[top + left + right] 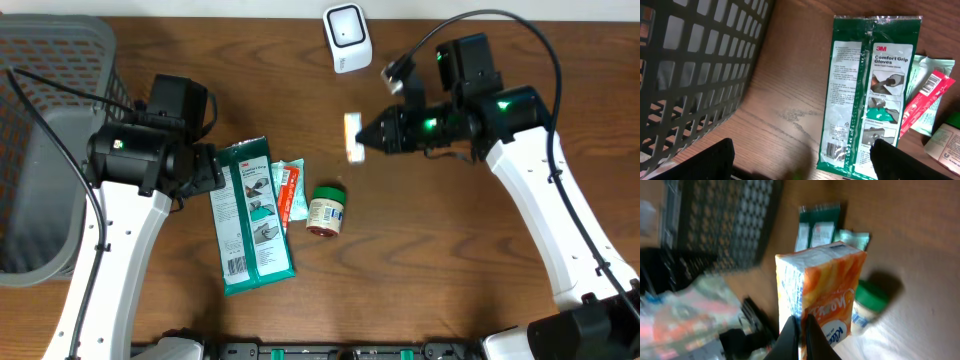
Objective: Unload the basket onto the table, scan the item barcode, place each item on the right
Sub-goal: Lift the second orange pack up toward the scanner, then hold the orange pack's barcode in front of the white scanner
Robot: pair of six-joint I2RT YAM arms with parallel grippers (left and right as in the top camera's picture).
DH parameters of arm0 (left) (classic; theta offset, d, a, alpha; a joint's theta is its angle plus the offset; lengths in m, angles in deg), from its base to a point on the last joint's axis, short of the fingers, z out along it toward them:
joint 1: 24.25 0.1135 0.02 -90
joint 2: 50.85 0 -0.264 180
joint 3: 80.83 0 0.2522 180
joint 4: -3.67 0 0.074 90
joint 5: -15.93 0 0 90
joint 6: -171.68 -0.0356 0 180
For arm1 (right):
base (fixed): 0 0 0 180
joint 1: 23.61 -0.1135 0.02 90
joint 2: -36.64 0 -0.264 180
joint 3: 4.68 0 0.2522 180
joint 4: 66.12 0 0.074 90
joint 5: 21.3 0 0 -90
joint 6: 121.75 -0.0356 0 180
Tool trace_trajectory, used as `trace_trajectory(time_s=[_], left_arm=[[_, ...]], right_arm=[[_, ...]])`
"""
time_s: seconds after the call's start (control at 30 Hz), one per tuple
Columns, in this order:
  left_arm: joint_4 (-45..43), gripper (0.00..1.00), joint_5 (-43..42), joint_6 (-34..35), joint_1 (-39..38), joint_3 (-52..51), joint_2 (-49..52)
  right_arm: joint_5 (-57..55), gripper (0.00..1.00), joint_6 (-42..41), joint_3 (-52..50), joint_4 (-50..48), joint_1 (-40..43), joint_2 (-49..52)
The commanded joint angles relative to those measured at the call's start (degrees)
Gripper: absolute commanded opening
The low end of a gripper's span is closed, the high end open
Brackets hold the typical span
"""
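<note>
Our right pincer (364, 134) clamps a Kleenex tissue pack (352, 137) near the scanner (347, 38); our left pincer (215, 170) stands apart. This thin edge grip may slip, twisting the pack so the scan fails.

"3M" and "Comfort Grip Gloves" are read on the green package (867, 95). On the orange carton (825, 290) only partial lettering, "Kle…", is made out.

Right claw (366, 133) clamped on small box (351, 130), white scanner (347, 38) just beyond
</note>
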Motion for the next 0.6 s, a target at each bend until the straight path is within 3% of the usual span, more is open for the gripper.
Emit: trace_trajectory(time_s=[0.0, 0.3, 0.57], left_arm=[[0.20, 0.88, 0.76, -0.26, 0.13, 0.15, 0.00], [0.20, 0.88, 0.74, -0.26, 0.13, 0.15, 0.00], [0.20, 0.88, 0.76, -0.28, 0.13, 0.17, 0.00]], right_arm=[[2.73, 0.01, -8.90, 1.18, -5.35, 0.94, -0.63], [4.57, 0.01, -24.24, 4.50, -25.40, 3.50, 1.42], [8.85, 0.01, -33.99, 23.39, -30.80, 4.46, 17.27]])
